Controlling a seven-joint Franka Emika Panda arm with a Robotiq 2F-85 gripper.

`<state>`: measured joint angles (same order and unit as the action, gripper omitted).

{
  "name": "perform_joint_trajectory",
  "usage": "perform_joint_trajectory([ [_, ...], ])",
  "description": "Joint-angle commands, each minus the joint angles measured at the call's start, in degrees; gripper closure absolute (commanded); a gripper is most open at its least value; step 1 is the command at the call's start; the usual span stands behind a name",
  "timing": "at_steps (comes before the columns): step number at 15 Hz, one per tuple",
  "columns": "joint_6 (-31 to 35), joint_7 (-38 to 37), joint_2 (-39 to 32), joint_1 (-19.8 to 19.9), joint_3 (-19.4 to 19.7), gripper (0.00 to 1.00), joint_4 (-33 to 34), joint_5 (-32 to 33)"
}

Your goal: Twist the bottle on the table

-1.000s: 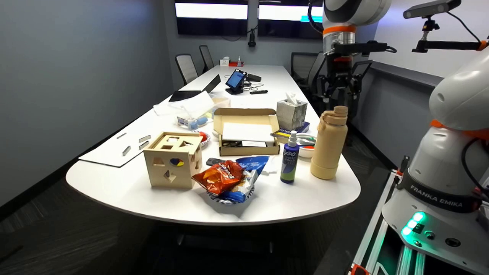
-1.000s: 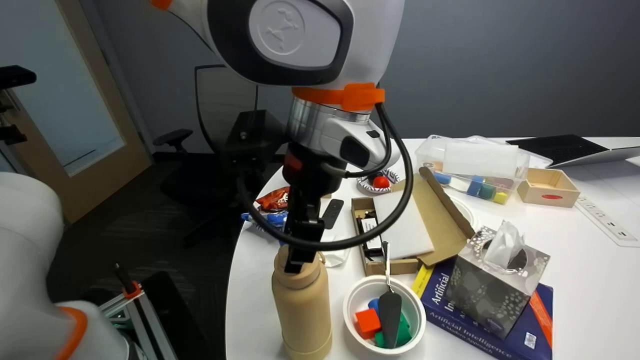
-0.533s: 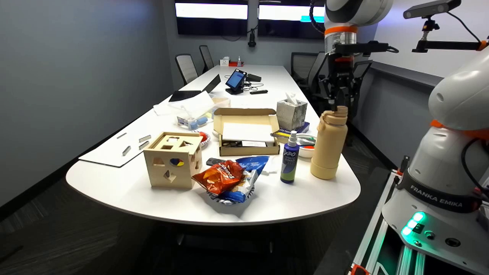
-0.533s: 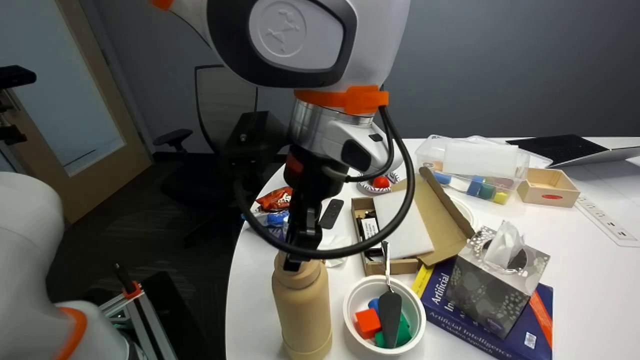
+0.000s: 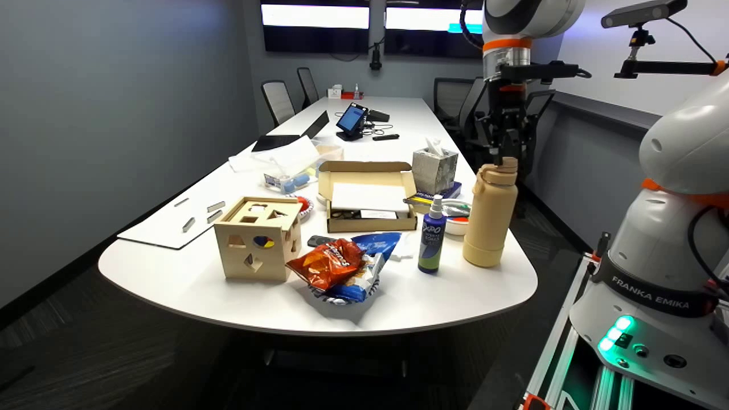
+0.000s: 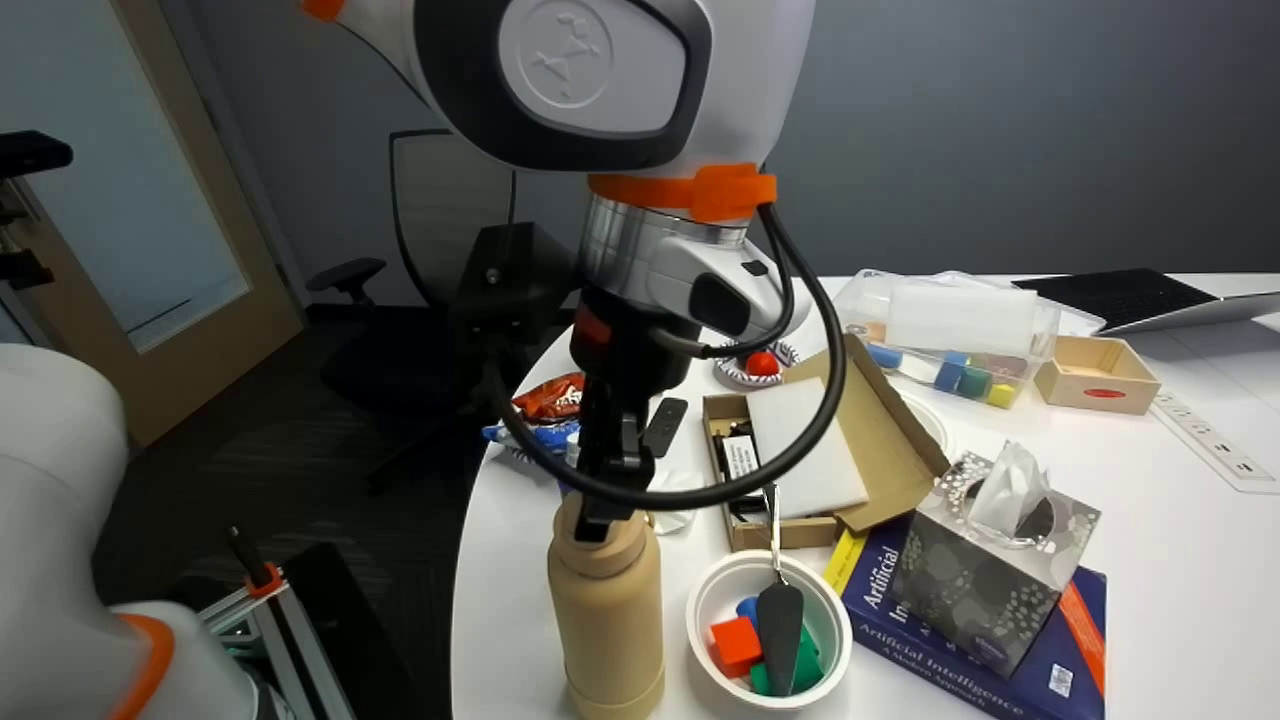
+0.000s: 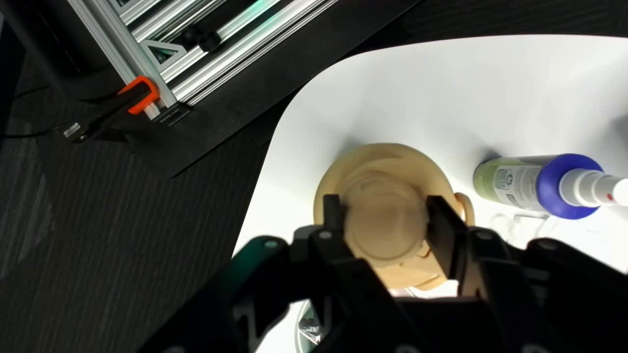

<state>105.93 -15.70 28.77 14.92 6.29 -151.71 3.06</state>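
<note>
Table (image 5: 433, 307), white, long, rounded at the near end: is stretching lengthwise through the room.
Robot arm (image 5: 678, 151), white with orange bands: is reaching over the table edge.
Cardboard box (image 5: 370, 224), lid raised: is lying mid-table, holding a white slab (image 5: 364, 196).
Bottle (image 5: 490, 219), tan, matte, tall: is standing upright on the table, close to its edge, in both exterior views.
Gripper (image 7: 385, 213), black: is pointing down over the bottle; its two fingers (image 7: 332, 211) are resting partly spread, pressing opposite sides of the bottle's cap (image 7: 387, 230) and holding it between them.
Wooden cube (image 5: 276, 256), shaped cut-outs: is sitting well apart from the bottle.
Bowl (image 6: 725, 595), white: is sitting just beside the bottle, holding coloured blocks (image 6: 736, 645) and a dark-bladed server (image 6: 780, 640).
Snack bags (image 5: 327, 265), orange and blue: are lying heaped in a patterned dish (image 5: 333, 299).
Spray bottle (image 5: 433, 239), purple, marked EXPO: is standing upright near the tan bottle, apart from it.
</note>
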Motion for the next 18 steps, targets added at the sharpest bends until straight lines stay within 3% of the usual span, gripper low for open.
perform_joint_trajectory([
  [1,1.4,3.5,0.4,-0.6,0.4,0.79,0.3,1.6],
  [18,3.7,20.0,0.6,-4.8,0.3,0.79,-0.5,10.4],
])
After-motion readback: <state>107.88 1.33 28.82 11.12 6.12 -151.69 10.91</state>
